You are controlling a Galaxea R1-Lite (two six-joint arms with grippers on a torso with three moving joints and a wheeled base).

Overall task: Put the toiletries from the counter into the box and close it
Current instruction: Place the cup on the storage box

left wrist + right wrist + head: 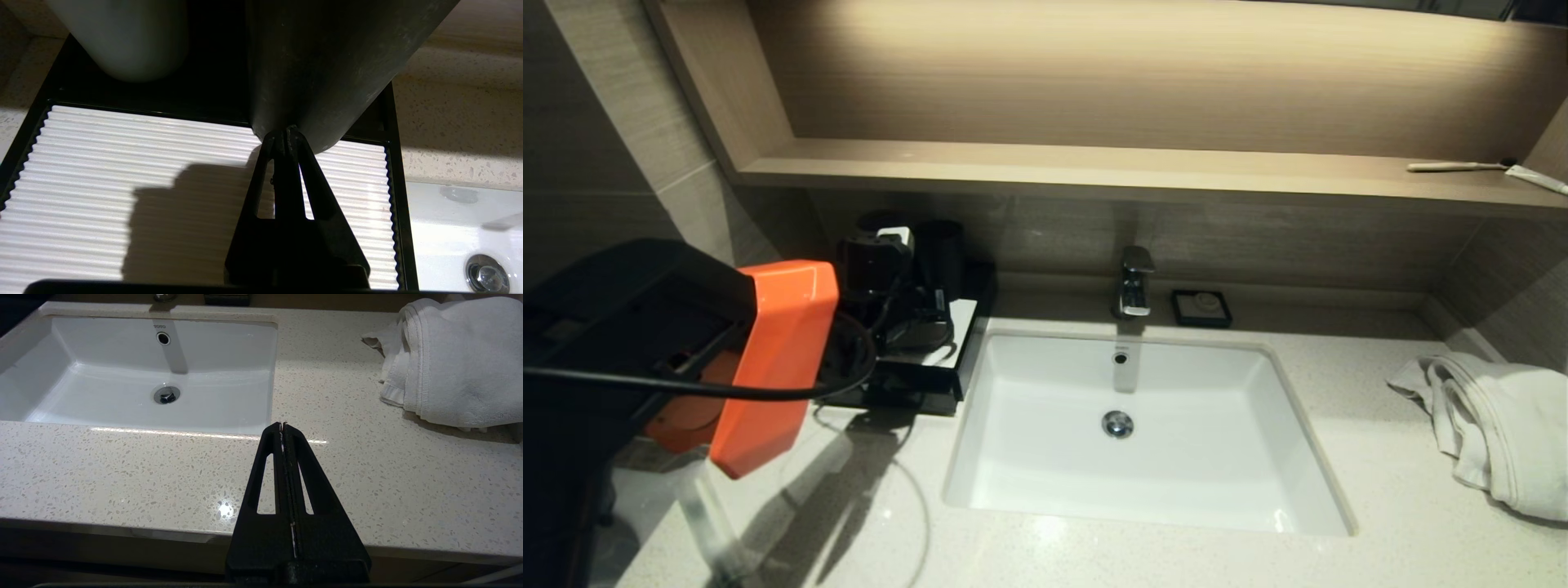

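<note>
L gripper [284, 136] is over the black tray [394, 171] at the counter's left end, beside the sink [1290, 457]; fingers pressed together, tips touching w/ no gap, nothing between them; tips sit right at the lower edge of a dark cylindrical cup [327, 61], contact or just in front of it, can't tell which; a pale cup [130, 36] stands next to the dark one at the tray's back; below the fingers lies the tray's white ribbed mat [122, 163], w/ the gripper's shadow across it.

In head view the L arm [776, 359], orange and black, hangs over the counter's left side and hides part of the tray [915, 392], which carries dark cups.

R gripper [282, 428] hovers above the speckled counter [122, 473] near its front edge, just off the sink's [261, 375] near right corner; fingers shut tight, pads flush, holding nothing, touching nothing.

Toiletries: toothbrush [1454, 167] and a small tube [1538, 179] lie on the wooden shelf [1094, 171] above the sink, far right end, well apart from both grippers; small black square dish [1201, 308] sits just right of the faucet [1134, 282]; a crumpled white towel [1494, 425] lies on the counter at right.
</note>
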